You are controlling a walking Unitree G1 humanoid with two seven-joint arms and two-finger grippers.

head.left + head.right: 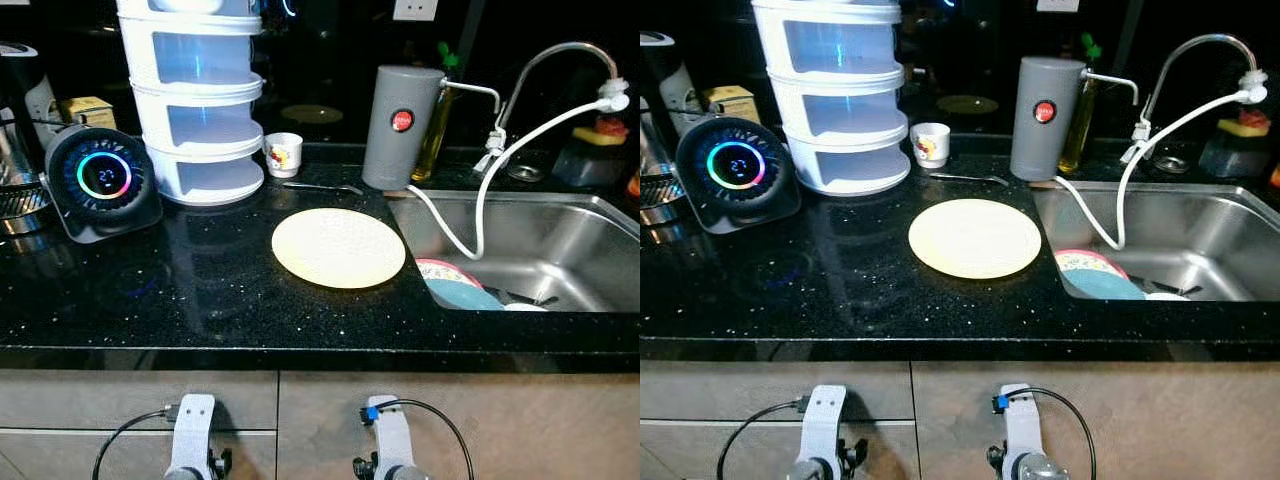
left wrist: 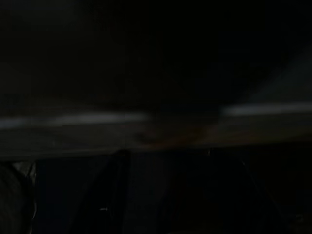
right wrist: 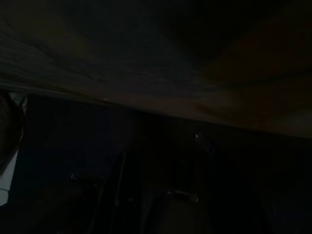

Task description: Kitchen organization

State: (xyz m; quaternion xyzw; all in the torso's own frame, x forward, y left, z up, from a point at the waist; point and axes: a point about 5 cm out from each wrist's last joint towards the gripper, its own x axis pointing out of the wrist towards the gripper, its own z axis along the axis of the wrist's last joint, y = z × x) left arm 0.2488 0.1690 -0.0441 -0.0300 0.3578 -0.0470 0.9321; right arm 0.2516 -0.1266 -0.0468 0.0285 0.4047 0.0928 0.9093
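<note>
Left eye view: I see the pale plate (image 1: 339, 247) lying flat on the black counter (image 1: 200, 290) beside the sink (image 1: 560, 240); the round gadget (image 1: 103, 177) reads "27". Both claws' states I cannot tell.

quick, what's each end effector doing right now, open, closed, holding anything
Left end effector: hangs below the countertop edge; open or closed cannot be told.
Right end effector: the same, cannot be told.

The bench (image 1: 150, 290) is glossy black stone flecked with pale specks. The sink (image 1: 560, 240) at its right edge is brushed steel, the tap (image 1: 560, 55) polished metal. The plate (image 1: 338, 247) looks matt cream; the tiered container (image 1: 195, 100) is translucent white plastic.
</note>
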